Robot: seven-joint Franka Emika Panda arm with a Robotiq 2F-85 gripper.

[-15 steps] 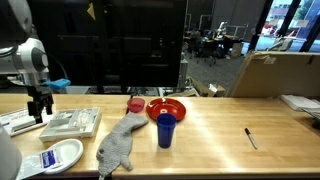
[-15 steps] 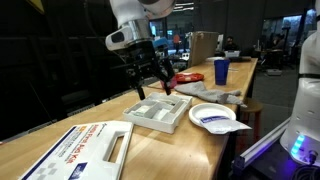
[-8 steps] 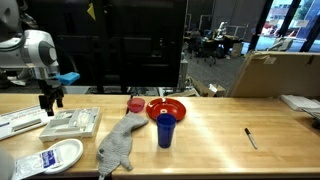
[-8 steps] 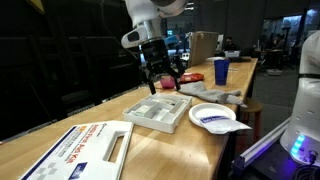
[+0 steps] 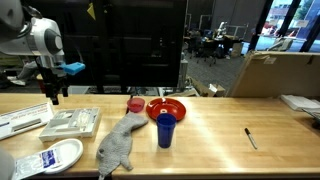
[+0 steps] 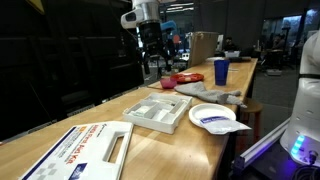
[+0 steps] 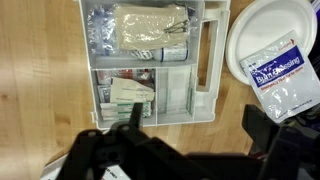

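My gripper (image 5: 52, 92) hangs open and empty in the air above the far end of a white compartment tray (image 5: 72, 122). In an exterior view the gripper (image 6: 151, 67) sits well above the tray (image 6: 158, 112), touching nothing. The wrist view looks straight down on the tray (image 7: 150, 60), which holds packets and small wrapped items in its compartments. The dark fingers (image 7: 134, 116) frame bare wooden tabletop below the tray, with the gripper (image 7: 198, 130) spread wide. Beside the tray lies a white plate (image 7: 262, 30) with a printed packet (image 7: 279, 70) on it.
A grey cloth (image 5: 118, 145), a blue cup (image 5: 165, 129), a red plate (image 5: 166, 107) and a small red item (image 5: 135, 104) stand mid-table. A pen (image 5: 251, 138) lies further along. A cardboard box (image 5: 275, 75) is behind. A flat printed box (image 6: 85, 148) lies near the table's end.
The arm has lifted away from the tray, carrying the open gripper up and towards the back of the table. Nothing on the table has moved.
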